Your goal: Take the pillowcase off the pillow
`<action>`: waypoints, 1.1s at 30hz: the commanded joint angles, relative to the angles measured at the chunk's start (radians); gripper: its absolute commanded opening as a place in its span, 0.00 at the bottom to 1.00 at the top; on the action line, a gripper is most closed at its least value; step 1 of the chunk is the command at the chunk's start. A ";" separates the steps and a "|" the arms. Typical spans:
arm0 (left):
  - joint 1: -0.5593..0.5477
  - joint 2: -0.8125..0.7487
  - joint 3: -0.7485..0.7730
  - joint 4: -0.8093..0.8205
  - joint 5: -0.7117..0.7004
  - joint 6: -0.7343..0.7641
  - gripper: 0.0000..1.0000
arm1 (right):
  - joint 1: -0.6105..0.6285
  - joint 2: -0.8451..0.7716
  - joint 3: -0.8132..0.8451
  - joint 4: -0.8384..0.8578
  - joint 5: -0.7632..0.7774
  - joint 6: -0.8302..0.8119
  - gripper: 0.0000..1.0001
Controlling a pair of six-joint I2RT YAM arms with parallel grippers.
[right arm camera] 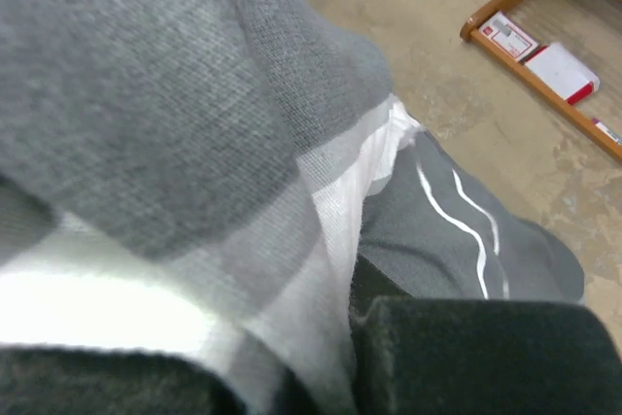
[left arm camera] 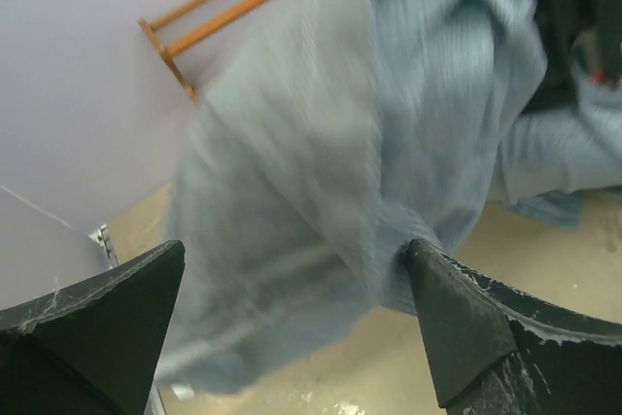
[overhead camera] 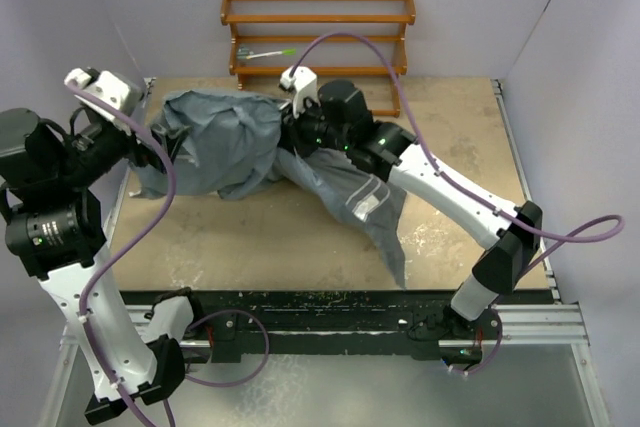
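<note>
At the near edge the two arms are rising from their bases, the left one bending up along the left side of the table and the right one reaching diagonally toward the centre. The pillowcase is hanging from the right gripper over the far half of the table, its long axis running from far left to near right. Its narrow dark grey tail, marked with white stripes, is pointing toward the near right edge and ending close to it. Its bulk, showing the lighter blue-grey face, is bunching into a heap left of centre. The right gripper is sitting at the waist between heap and tail. There the cloth is draping over it, and its dark fingers are pressing together on a fold of grey and white fabric; whether that white is lining or something underneath cannot be told. The left gripper is hovering at the left end of the heap with its jaws spread wide. The blue-grey cloth is hanging beyond them, blurred, and brushing the tip of one finger. Beyond the table, a wooden rack is standing against the far wall, carrying a slim green-and-white item on a shelf.
</note>
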 commanded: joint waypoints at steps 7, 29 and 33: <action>0.001 -0.123 -0.126 0.038 0.044 0.097 0.99 | -0.027 0.101 0.324 -0.144 -0.064 0.276 0.00; -0.036 -0.025 -0.381 0.286 0.096 -0.024 0.91 | 0.059 0.100 0.235 -0.011 -0.223 0.218 0.00; -0.068 -0.004 -0.385 0.264 0.085 -0.014 0.84 | 0.066 0.120 0.253 -0.021 -0.233 0.209 0.00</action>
